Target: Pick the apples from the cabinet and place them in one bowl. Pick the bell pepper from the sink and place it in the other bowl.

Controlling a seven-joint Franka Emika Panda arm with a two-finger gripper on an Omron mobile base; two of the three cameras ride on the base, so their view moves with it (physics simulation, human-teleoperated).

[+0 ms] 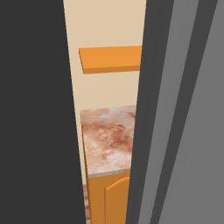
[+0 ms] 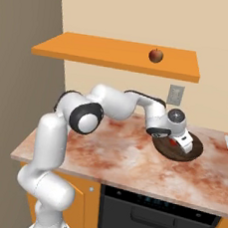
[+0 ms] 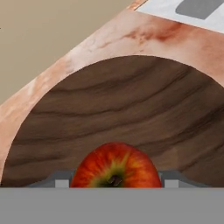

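The white arm reaches out over the marbled reddish table (image 2: 126, 155) and its hand (image 2: 179, 142) hangs low over a dark brown wooden bowl (image 2: 198, 148) that sits on the table near the wall. In the hand view the fingers (image 3: 62, 179) stand on either side of a red apple (image 3: 115, 167), pressed against its flanks, so the hand is clamped on that apple; the fruit's stem end faces the camera, and the dark, grained inside of the bowl (image 3: 131, 105) lies behind it. From the right base view a small patch of red shows at the hand, just above the bowl's inside. A second apple (image 2: 155, 55) rests on top of the flat orange cabinet (image 2: 117, 55) on the wall, above and slightly left of the bowl and well apart from the hand. A pale wall socket (image 2: 176, 95) sits between the cabinet and the table. Below the table's front edge there is a dark oven front (image 2: 156, 218). The left base view, between dark upright surfaces, shows one end of the cabinet (image 1: 111, 59), a strip of the table (image 1: 109, 135) and an orange base cupboard door (image 1: 116, 199).
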